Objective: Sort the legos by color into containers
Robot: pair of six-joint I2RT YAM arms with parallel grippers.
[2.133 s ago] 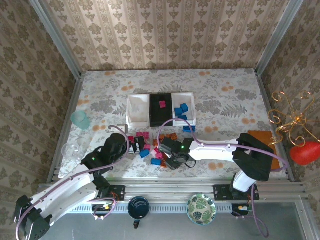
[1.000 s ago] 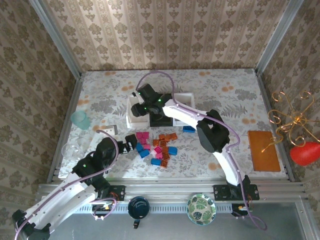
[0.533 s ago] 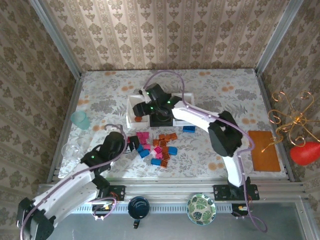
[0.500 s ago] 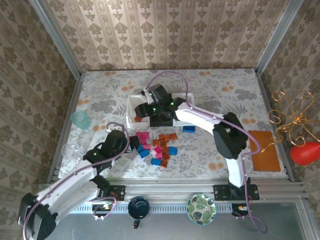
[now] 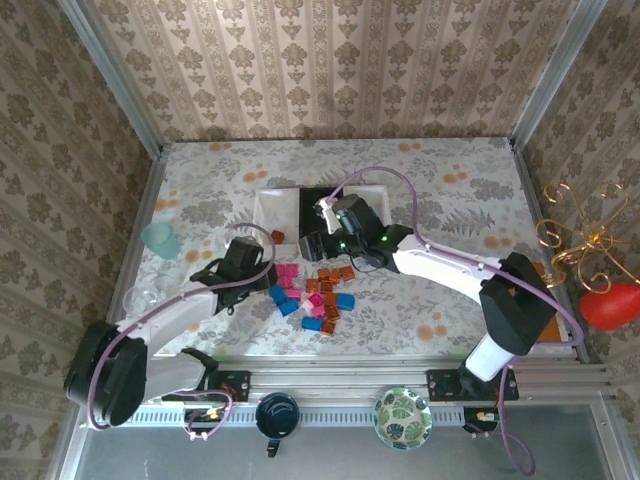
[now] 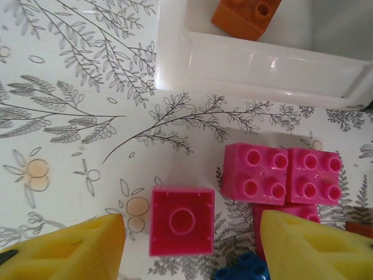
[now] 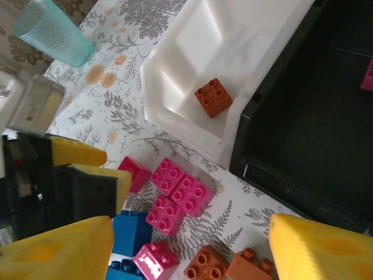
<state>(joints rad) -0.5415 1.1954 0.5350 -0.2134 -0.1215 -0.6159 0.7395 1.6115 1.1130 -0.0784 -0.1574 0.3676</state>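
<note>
- Bricks (image 5: pixel 318 297) lie in a heap on the counter (image 5: pixel 450 200), in the middle of the top view, just below the trays.
- One dark pink brick (image 6: pixel 182 220) sits alone at the left edge of the heap. In the left wrist view it is at the bottom middle.
- The left gripper (image 6: pixel 192 224) is right over it. Its yellow fingers (image 6: pixel 76 251) stand one on each side of the brick, at the lower left and lower right of that frame.
- The jaws are apart and a bit of counter shows on both sides of the brick. Nothing is grasped yet.
- The brick looks square, so it has no long side. Its flat sides face the two fingers, which I think is good for a pinch.
- Two more pink bricks (image 6: pixel 282 175) lie just up and to the right of it. The right-hand finger is near them and might bump them.
- The black tray (image 7: pixel 315 134) has a pink piece (image 7: pixel 367 76) in it, so I think pink goes there. In the top view it is up and to the right of the left gripper, past the white tray (image 6: pixel 256 58) with its orange brick (image 6: pixel 245 14).
- The right gripper (image 7: pixel 190 224) hangs above the heap by the front of the trays, jaws wide and empty. The left gripper is much nearer to this brick.
</note>
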